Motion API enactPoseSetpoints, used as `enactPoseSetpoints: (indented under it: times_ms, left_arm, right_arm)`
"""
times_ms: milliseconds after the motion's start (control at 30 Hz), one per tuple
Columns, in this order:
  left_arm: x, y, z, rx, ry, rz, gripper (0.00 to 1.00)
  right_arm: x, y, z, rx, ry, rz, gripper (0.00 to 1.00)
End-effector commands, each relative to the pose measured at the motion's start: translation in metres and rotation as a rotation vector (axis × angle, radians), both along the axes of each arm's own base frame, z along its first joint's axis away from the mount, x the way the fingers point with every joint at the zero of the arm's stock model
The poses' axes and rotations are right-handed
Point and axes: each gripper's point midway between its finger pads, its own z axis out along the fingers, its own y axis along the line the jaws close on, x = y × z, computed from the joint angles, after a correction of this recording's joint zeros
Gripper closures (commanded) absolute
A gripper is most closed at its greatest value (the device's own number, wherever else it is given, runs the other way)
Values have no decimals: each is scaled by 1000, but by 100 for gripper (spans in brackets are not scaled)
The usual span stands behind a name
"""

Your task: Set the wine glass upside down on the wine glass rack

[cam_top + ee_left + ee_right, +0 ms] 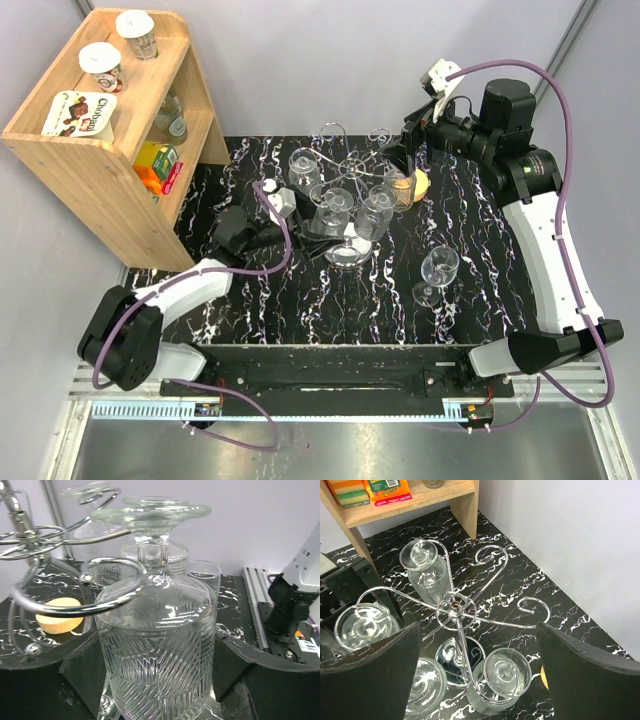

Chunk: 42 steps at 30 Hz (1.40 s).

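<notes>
Between the left gripper's (156, 652) two black fingers (82, 670) is the wine glass (155, 620), upside down with its foot on top. The jaws press on both sides of its ribbed bowl and hold it. Its thin stem sits beside a curled wire arm of the wine glass rack (75, 609), just above the jaws. Past the jaws, on their left, a pale yellow round thing (59, 621) lies on the table.

Right below the right gripper (479, 630) is the top of the rack, with its shiny post and round base further down. These jaws are wide apart and hold nothing. Other glasses (422, 560) hang foot up on the wire arms under them.

The table (480, 200) is black with white streaks, like marble. A lone glass (438, 270) stands upright on it, well apart from both pairs of jaws. A wooden shelf (95, 160) with pots and boxes stands far off, on the outer side of the left jaws. The walls (330, 60) are plain pale grey.
</notes>
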Motion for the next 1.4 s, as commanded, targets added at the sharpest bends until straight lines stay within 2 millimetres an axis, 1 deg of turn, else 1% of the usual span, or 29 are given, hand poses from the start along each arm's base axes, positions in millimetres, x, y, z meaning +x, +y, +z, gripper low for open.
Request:
enactPoseSetpoints:
  times_ms: [0, 133, 333, 433, 500, 600, 700, 967, 1233, 1367]
  left_arm:
    - [16, 2, 51, -124, -158, 57, 100]
    - [34, -1, 44, -110, -137, 85, 100]
    - [55, 7, 47, -148, -129, 131, 100]
    - [60, 12, 52, -173, -131, 148, 100]
    - [61, 14, 55, -186, -131, 150, 100]
    - [56, 16, 57, -200, -135, 139, 100]
    - [47, 20, 59, -216, -152, 133, 100]
    - [26, 31, 49, -213, -166, 139, 100]
    - [16, 38, 42, -209, -185, 156, 100]
    - [17, 35, 29, -168, -156, 146, 100]
  right_arm:
    - [-10, -1, 11, 6, -41, 23, 0]
    - [-12, -1, 9, 5, -36, 29, 1]
    - [-15, 0, 7, 2, -33, 41, 0]
    - [-17, -1, 8, 1, -34, 43, 0]
    - [-18, -1, 5, -3, -29, 45, 1]
    - [-19, -1, 2, -6, -26, 44, 1]
    - [-19, -1, 2, -8, -27, 46, 1]
    - [-20, -1, 1, -9, -20, 52, 1]
    - [-20, 0, -1, -6, -13, 56, 1]
    - [-21, 0, -1, -6, -13, 57, 1]
